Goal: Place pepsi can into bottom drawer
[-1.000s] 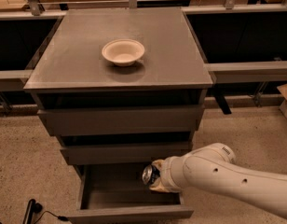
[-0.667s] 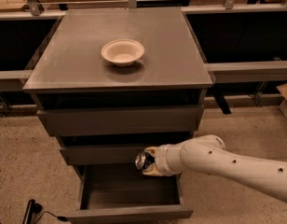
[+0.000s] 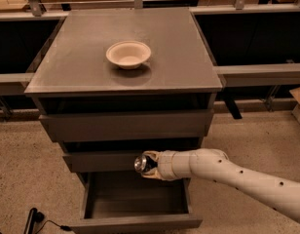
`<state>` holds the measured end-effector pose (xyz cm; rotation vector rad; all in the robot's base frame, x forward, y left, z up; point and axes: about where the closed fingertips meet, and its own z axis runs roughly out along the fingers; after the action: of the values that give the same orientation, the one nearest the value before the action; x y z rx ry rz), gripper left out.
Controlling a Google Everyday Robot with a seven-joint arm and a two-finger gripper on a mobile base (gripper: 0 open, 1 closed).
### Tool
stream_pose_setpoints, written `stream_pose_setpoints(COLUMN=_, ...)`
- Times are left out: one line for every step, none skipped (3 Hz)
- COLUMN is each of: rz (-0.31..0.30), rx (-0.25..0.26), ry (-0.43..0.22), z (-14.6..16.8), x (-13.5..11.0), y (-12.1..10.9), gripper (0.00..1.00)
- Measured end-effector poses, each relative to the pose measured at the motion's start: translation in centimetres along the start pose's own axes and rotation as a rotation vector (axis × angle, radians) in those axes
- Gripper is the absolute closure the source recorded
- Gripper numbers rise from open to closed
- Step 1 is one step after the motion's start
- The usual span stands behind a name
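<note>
The pepsi can (image 3: 142, 163) shows its silver end and dark body, held on its side in my gripper (image 3: 150, 165). The gripper is shut on it, at the end of my white arm, which reaches in from the lower right. The can hangs above the bottom drawer (image 3: 135, 222), which is pulled open and shows a bare dark inside. The can is level with the front of the middle drawer (image 3: 101, 161), over the back half of the open drawer.
A cream bowl (image 3: 128, 54) sits on the grey cabinet top (image 3: 179, 48). The top drawer (image 3: 125, 126) is closed. A black cable and plug (image 3: 33, 218) lie on the speckled floor at the lower left. Dark shelving runs behind the cabinet.
My arm has moved left and slightly down with the can, from over the drawer's right side to near its middle. The drawer and bowl have not moved.
</note>
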<state>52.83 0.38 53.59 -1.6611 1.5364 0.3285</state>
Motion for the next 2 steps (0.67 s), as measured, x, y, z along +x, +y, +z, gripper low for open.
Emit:
stream_pose_setpoints(rz=0.048, rx=-0.090, ry=-0.065, z=2.9, x=0.6, y=1.8, gripper=1.00)
stream_pose_setpoints(rz=0.190, rx=-0.227, ry=-0.114, z=9.6, x=5.9, y=6.6, gripper=1.00)
